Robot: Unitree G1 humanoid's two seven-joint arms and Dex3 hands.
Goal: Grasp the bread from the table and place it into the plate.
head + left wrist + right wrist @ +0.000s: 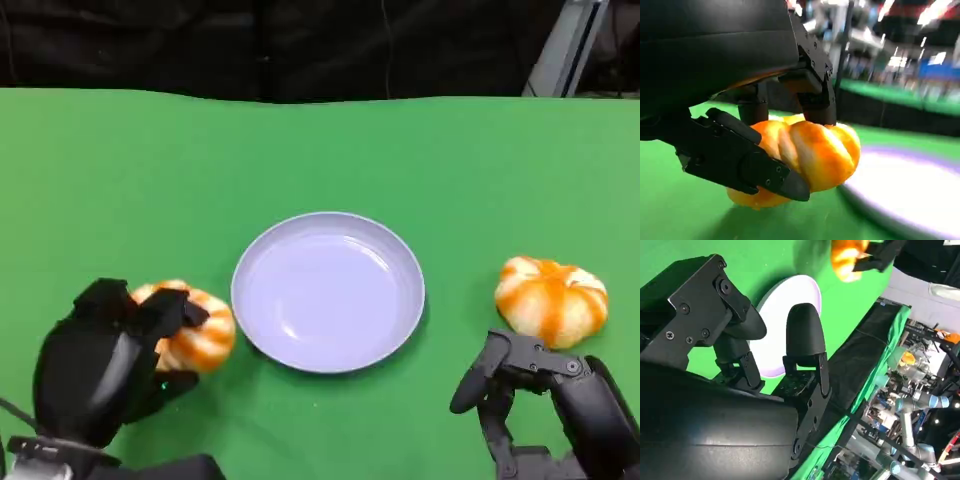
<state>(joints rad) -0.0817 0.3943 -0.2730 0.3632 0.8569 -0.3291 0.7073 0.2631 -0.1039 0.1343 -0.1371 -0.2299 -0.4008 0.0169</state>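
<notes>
Beside plate (328, 290) on green bench (120, 180), left bread (200, 335) sat grasped in left hand (105, 355). Looked light, soft, squashable; fingers (812, 97) wrapped broad middle. Right hand (545, 395) empty, fingers apart.

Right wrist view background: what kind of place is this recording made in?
Probably a robotics lab or demo hall, not a home. A green-covered table holds staged props: a plate and bread. Beyond the table edge stands another robot arm amid cluttered equipment, and the left wrist view shows bright overhead lighting.
</notes>
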